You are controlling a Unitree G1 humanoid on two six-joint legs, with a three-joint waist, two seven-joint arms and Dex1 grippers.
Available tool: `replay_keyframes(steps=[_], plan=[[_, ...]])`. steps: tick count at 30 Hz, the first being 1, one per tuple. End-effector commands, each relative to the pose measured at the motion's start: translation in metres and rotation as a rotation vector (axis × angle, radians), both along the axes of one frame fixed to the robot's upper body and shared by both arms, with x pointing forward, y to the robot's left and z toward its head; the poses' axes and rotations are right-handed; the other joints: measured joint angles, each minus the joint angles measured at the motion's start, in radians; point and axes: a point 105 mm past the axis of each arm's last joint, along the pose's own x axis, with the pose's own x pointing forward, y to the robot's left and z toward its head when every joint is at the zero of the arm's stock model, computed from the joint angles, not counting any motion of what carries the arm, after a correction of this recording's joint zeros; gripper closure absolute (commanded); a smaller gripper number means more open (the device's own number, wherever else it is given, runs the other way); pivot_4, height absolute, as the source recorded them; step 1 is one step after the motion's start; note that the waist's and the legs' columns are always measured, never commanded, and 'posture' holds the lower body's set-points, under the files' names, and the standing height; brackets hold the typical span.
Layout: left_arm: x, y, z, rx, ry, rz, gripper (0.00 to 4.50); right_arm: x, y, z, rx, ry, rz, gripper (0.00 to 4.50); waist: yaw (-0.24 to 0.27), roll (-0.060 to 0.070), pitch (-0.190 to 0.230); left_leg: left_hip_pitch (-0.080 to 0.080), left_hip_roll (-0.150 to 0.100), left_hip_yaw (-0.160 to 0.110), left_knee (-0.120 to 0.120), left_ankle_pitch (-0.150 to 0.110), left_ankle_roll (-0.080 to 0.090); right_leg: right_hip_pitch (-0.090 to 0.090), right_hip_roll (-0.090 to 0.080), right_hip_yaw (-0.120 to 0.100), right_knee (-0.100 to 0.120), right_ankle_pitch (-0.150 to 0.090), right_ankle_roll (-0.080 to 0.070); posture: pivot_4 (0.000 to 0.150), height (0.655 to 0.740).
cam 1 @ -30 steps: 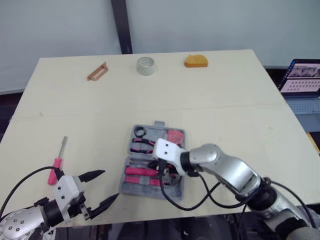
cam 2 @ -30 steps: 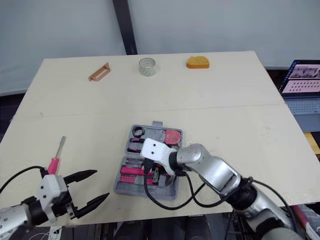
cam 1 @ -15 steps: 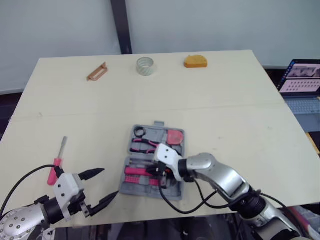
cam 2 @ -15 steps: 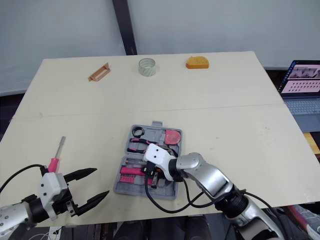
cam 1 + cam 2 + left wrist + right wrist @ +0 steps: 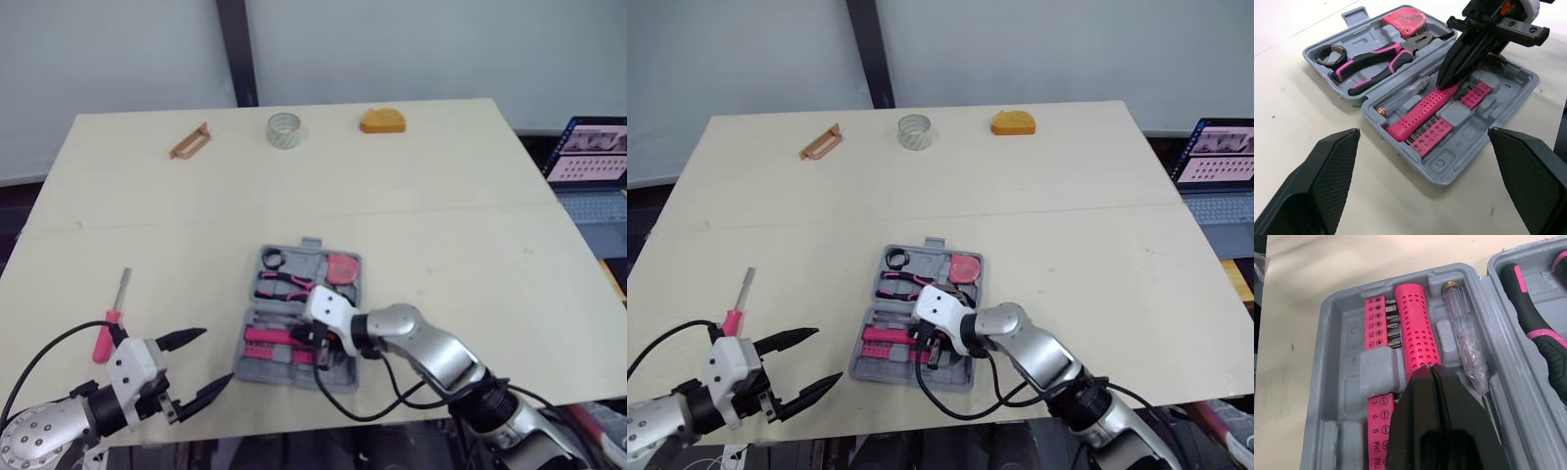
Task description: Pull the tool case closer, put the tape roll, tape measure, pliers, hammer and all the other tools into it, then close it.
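Observation:
The grey tool case (image 5: pixel 269 372) lies open near the table's front edge. Its far half holds pink-handled pliers (image 5: pixel 279 286), a pink tape measure (image 5: pixel 1403 17) and a small ring (image 5: pixel 1328 54). The near half holds pink bit strips and a pink perforated handle (image 5: pixel 1415 328) beside a clear tester screwdriver (image 5: pixel 1464 347). My right gripper (image 5: pixel 1431 368) is shut, its tips resting on that perforated handle. My left gripper (image 5: pixel 201 367) stands open at the front left, apart from the case. A pink-handled screwdriver (image 5: pixel 110 318) lies just left of it.
Along the far edge sit a tape roll (image 5: pixel 284 129), an orange slice of bread and a brown flat tool (image 5: pixel 190 141). A laptop (image 5: pixel 591 157) stands off the table's right side. Bare tabletop (image 5: pixel 470 264) spreads right of the case.
My right gripper has come down onto the near half's pink handle. The left gripper has hardly moved.

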Motion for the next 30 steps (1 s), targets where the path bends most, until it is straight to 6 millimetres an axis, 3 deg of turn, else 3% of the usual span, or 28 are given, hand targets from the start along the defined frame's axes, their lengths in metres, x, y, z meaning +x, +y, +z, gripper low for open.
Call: replay_keyframes(steps=[1,14,30], plan=[[0.0,0.001,0.001,0.004,-0.015,0.004,0.0,-0.007,-0.005,-0.019,-0.082,0.008,0.032,4.43,0.0,-0.001,-0.001,0.0,0.0,0.0,0.0,0.0,0.0,0.0,0.0,0.0,0.0,0.0,0.0,0.15,0.74],[0.001,0.002,0.002,0.006,-0.021,0.011,0.0,-0.009,-0.023,-0.049,-0.287,-0.068,0.08,4.43,0.002,-0.001,-0.016,0.012,0.0,0.0,-0.002,-0.002,0.0,0.011,0.0,0.001,-0.001,0.0,0.0,0.15,0.74],[0.004,0.002,0.002,0.002,-0.022,0.008,0.0,-0.012,-0.035,-0.063,-0.385,-0.021,0.098,4.43,0.005,0.006,-0.026,0.015,0.0,0.0,-0.002,-0.004,0.001,0.015,0.0,0.001,-0.003,0.0,0.0,0.15,0.74]])
